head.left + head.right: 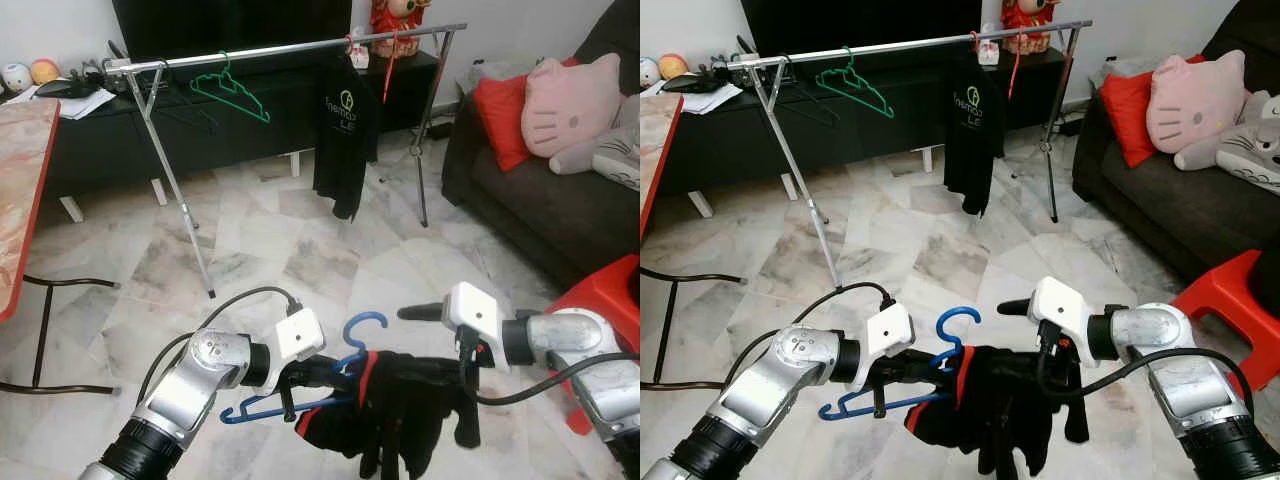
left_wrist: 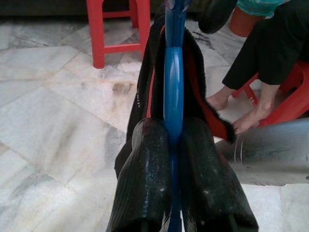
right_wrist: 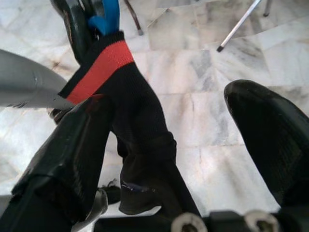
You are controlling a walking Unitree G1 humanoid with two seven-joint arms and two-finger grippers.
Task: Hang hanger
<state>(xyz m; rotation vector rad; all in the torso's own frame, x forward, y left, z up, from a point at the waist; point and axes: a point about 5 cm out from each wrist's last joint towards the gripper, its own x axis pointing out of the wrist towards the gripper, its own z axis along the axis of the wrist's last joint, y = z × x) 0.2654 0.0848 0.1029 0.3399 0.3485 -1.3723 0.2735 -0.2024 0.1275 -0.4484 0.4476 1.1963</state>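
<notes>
A blue hanger carries a black garment with a red collar, low in front of me. My left gripper is shut on the hanger's bar; in the left wrist view its fingers clamp the blue bar. My right gripper stands open beside the garment, which lies between its spread fingers and brushes one of them. Across the room stands a silver clothes rack holding a green hanger and a hung black shirt.
A dark sofa with a red cushion and a pink cat pillow is on the right. A red stool sits near my right arm. A red-edged table is on the left. A person's feet rest beside a red stool.
</notes>
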